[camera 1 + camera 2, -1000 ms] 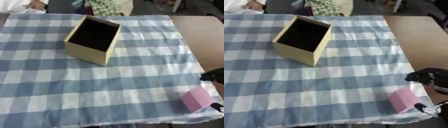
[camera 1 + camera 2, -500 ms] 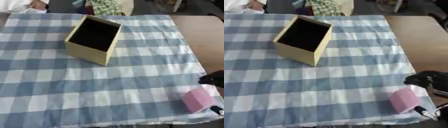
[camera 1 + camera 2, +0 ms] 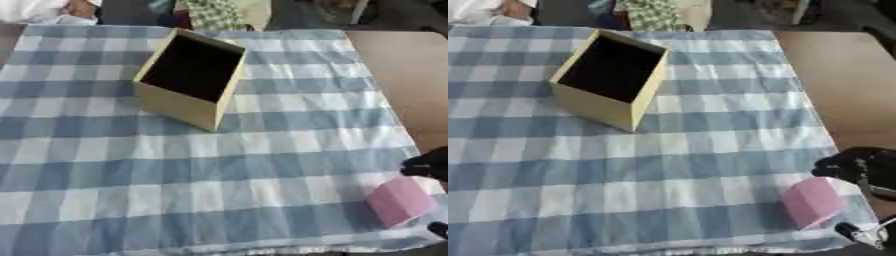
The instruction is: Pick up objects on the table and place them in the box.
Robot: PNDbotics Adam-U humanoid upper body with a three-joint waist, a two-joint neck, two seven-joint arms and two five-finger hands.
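A blue-and-white checked cloth point(image 3: 667, 165) covers most of the table point(image 3: 842, 80), whose bare brown top shows along the right side. On the cloth, toward the far left of centre, stands an open tan box point(image 3: 610, 80), set at an angle to the checks, its dark inside seen from above. Nothing can be made out inside it.

Near the front right corner of the cloth lies a pink block point(image 3: 814, 202), well apart from the box. It sits on the cloth close to the right hem.

The robot's right hand point(image 3: 859, 167) comes in from the right edge, black with silver parts, just beyond the far right side of the pink block. One dark fingertip point(image 3: 846, 231) shows below the block's near right corner, while the bulk of the hand sits at its upper right, so the hand appears to bracket the block from the right. The fingers have not closed on the block, but whether they touch it cannot be told; much of the hand is cut off by the edge of the picture.

The left hand shows in neither view.

At the far edge, beyond the cloth, some green checked fabric point(image 3: 651, 14) and white fabric point(image 3: 474, 10) are visible
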